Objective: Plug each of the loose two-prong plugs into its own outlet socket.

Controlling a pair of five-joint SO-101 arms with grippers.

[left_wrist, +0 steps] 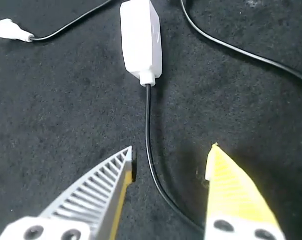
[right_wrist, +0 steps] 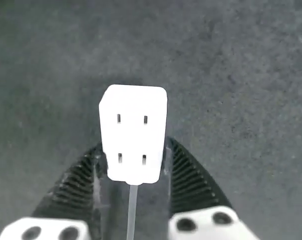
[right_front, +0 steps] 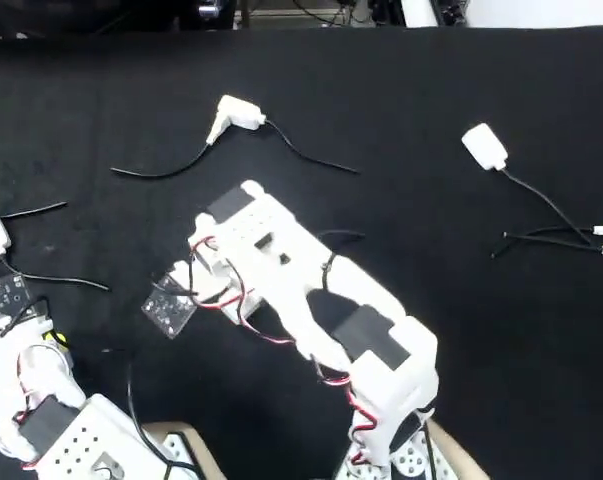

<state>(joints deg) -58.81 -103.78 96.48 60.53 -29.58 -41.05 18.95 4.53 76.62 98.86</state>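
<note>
The left end effector (left_wrist: pixel 171 150) is spread open, the right end effector (right_wrist: pixel 134 147) clamped on the outlet socket (right_wrist: pixel 133 132)

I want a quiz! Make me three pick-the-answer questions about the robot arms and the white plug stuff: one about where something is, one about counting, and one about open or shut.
1. Where is the outlet socket seen in the right wrist view?
A. between the fingers of the right gripper
B. inside a box
C. on top of a book

2. How many slots does its face show?
A. two
B. four
C. six

3. How is the left gripper?
A. open
B. shut on a plug
C. shut on a spoon

Answers:
1 A, since a finger sits against each side of the socket.
2 B, since there are two pairs of slots, one above the other.
3 A, since its fingers stand wide apart, with a black cable lying on the table between them.
</note>
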